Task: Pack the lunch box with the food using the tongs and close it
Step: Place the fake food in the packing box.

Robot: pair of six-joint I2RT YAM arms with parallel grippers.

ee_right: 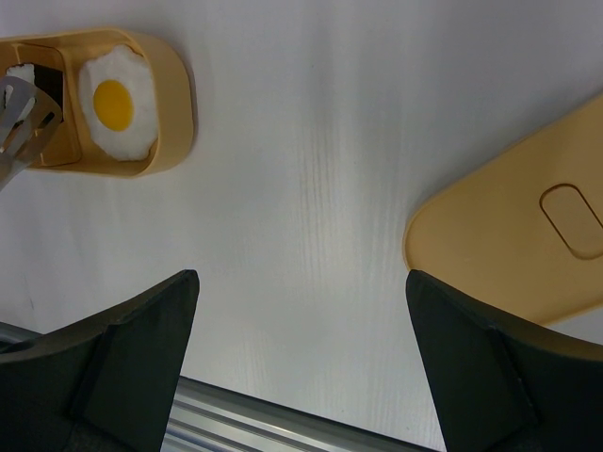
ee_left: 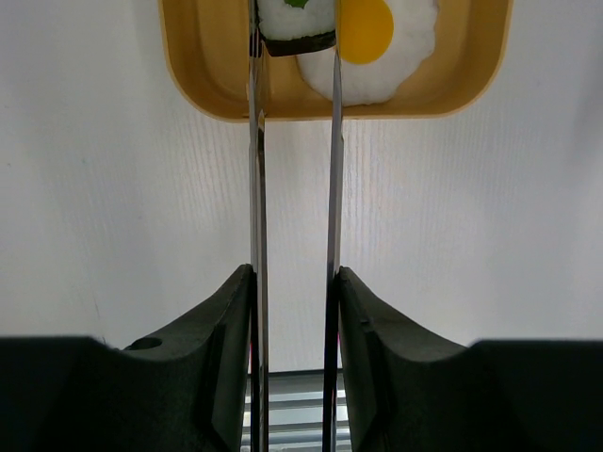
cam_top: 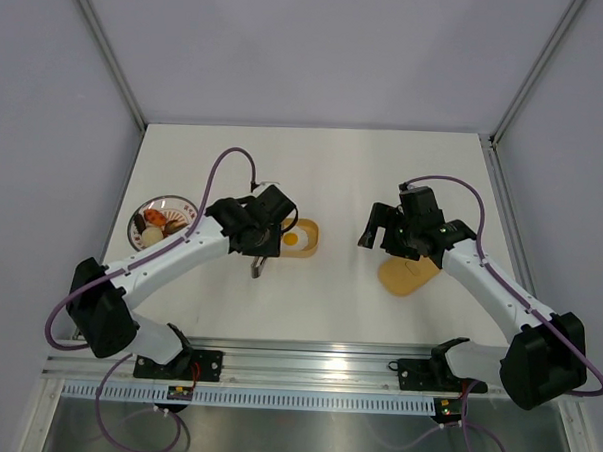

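Jaws on the left gripper are pinched partway shut on the tongs, one silver arm against each pad. The tong tips reach over the rim of the lunch box and flank a sushi roll beside the fried egg. I cannot tell whether the roll is squeezed or resting. My worry is that lifting out could drag the roll along, or a tip could catch the wall and shove the box. My right gripper hangs spread wide and empty, between box and lid. More food sits on the plate to the left.
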